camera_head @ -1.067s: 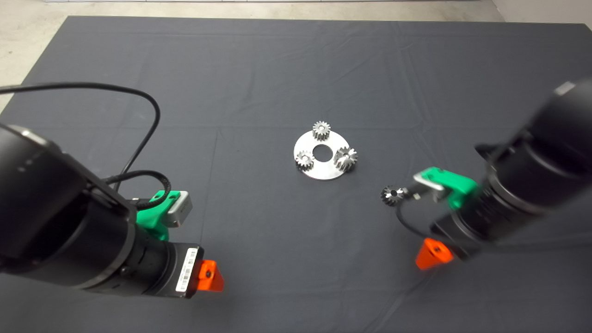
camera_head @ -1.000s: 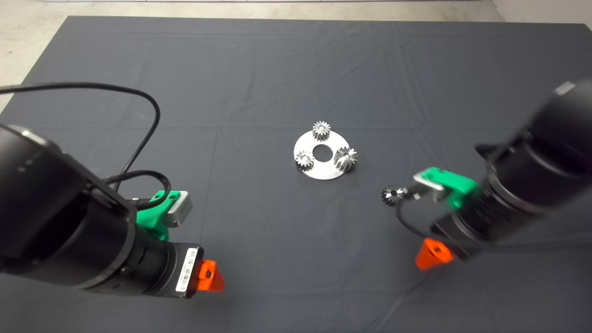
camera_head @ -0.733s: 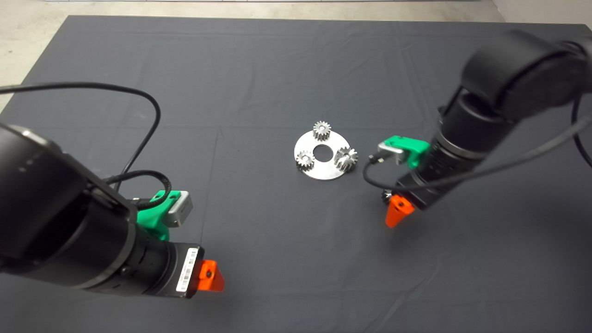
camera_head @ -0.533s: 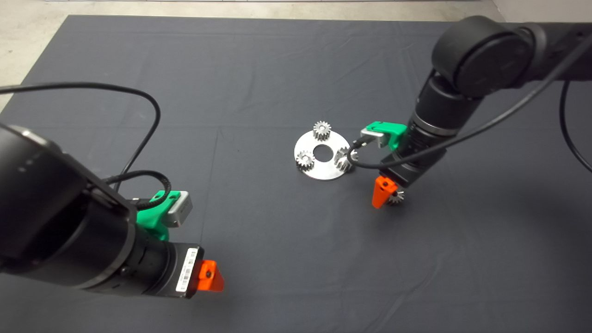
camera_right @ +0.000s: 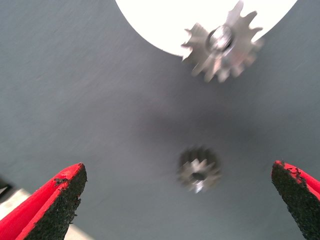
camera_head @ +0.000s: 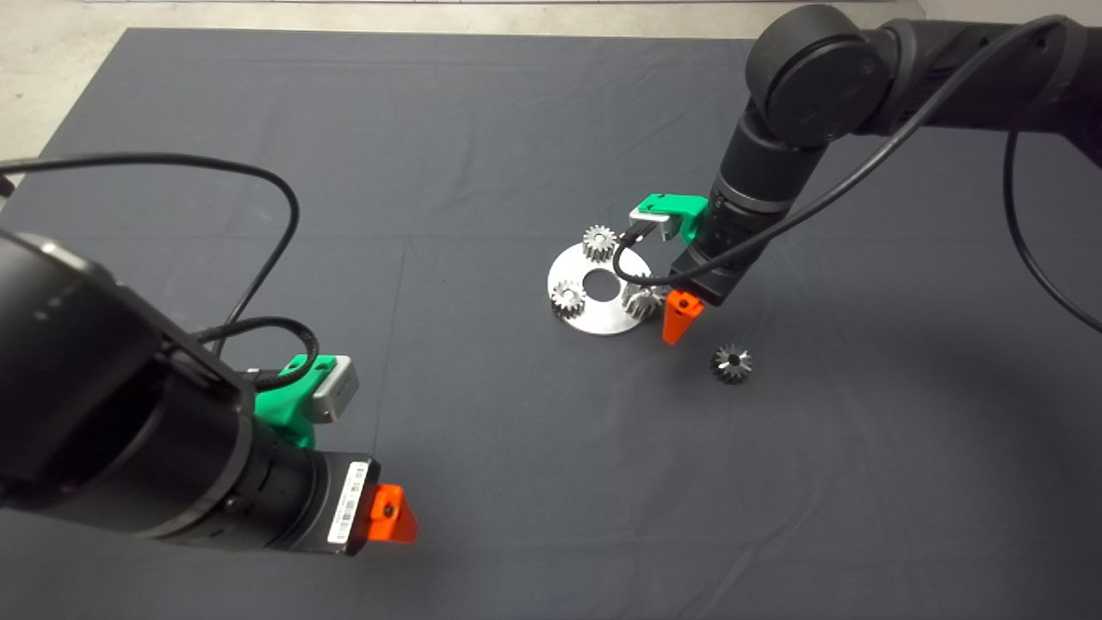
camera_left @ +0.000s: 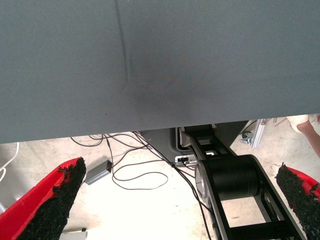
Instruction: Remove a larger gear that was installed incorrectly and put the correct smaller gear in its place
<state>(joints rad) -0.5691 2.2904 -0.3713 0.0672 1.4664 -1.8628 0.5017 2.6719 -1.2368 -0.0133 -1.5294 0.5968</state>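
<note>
Tool on my right arm (camera_head: 680, 320) hangs spread wide and empty above the table (camera_head: 482, 129), just beside the round plate (camera_head: 594, 323); my left tool (camera_left: 175, 200), also spread, waits at the near-left edge. I judge removal is starting: next, centre over the larger gear (camera_right: 222, 42) on the plate's rim and close. Meanwhile the smaller gear (camera_head: 731, 363) lies loose nearby.

Setting: a robotics lab or test workshop. Evidence: a surface (camera_head: 482, 129) draped in dark grey cloth, bare concrete floor (camera_head: 52, 52) beyond its edge, loose cables (camera_left: 140, 175) and a small grey box (camera_left: 98, 173) lying on that floor, aluminium frame profile (camera_left: 257, 132), and black machine framework (camera_left: 235, 195) under the surface.
</note>
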